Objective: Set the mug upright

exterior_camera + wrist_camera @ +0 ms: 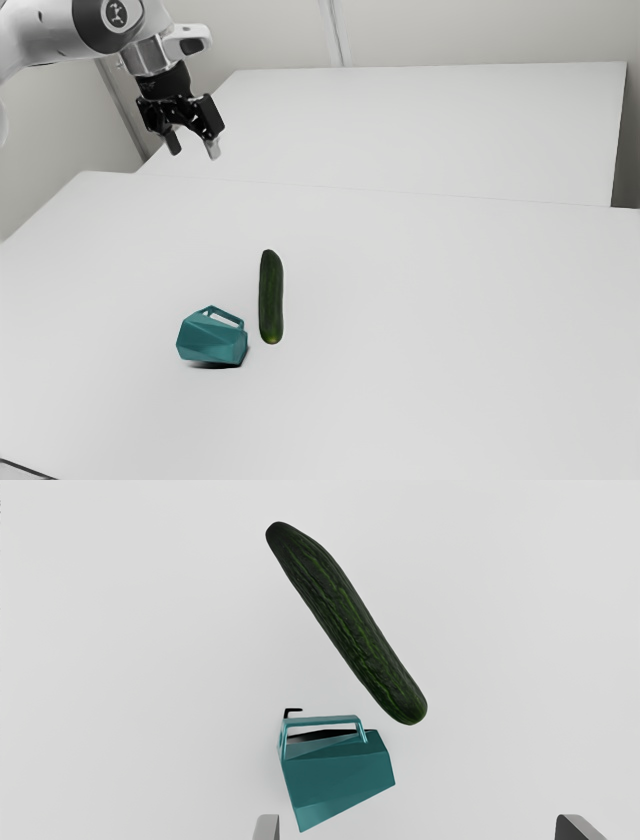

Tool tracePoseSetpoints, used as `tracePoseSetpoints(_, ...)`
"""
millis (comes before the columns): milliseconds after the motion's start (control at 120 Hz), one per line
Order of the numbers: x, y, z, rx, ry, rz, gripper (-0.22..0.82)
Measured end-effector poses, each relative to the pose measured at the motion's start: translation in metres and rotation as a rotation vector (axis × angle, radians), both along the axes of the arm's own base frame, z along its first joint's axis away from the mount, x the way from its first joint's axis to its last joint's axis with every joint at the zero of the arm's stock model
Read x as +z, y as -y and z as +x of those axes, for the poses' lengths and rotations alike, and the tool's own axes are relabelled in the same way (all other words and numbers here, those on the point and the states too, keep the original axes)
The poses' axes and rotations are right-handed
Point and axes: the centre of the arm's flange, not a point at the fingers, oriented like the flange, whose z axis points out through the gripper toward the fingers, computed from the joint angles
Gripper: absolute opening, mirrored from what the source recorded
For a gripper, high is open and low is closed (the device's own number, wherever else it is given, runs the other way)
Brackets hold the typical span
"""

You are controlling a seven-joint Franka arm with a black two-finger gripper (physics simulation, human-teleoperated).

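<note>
- Mug on its side on the table, between seven and eight o'clock from the exterior view's centre.
- Exterior view: cucumber at the mug's two o'clock; gripper high at its twelve, well apart.
- Wrist view: fingers spread wide, gripping nothing; green streaks along the cucumber, its near end just beside the mug's angular handle, not touching.

The mug lies on its side on the bench. To its right in the exterior view, near but apart, lies the cucumber.
</note>
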Motion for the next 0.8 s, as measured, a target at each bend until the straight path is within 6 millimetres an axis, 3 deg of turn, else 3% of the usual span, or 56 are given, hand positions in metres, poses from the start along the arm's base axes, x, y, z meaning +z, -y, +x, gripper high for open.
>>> tracePoseSetpoints(267, -0.002, -0.001, 0.0, -0.011, 0.003, -0.001, 0.6)
tracePoseSetpoints(408, -0.021, -0.007, -0.013, 0.007, -0.046, -0.058, 0.6)
tracePoseSetpoints(600, -0.042, -0.06, -0.062, 0.114, -0.087, -0.243, 0.6)
tracePoseSetpoints(708, -0.07, -0.107, -0.091, 0.198, -0.101, -0.351, 0.6)
tracePoseSetpoints(800, -0.097, -0.13, -0.106, 0.233, -0.099, -0.43, 0.6)
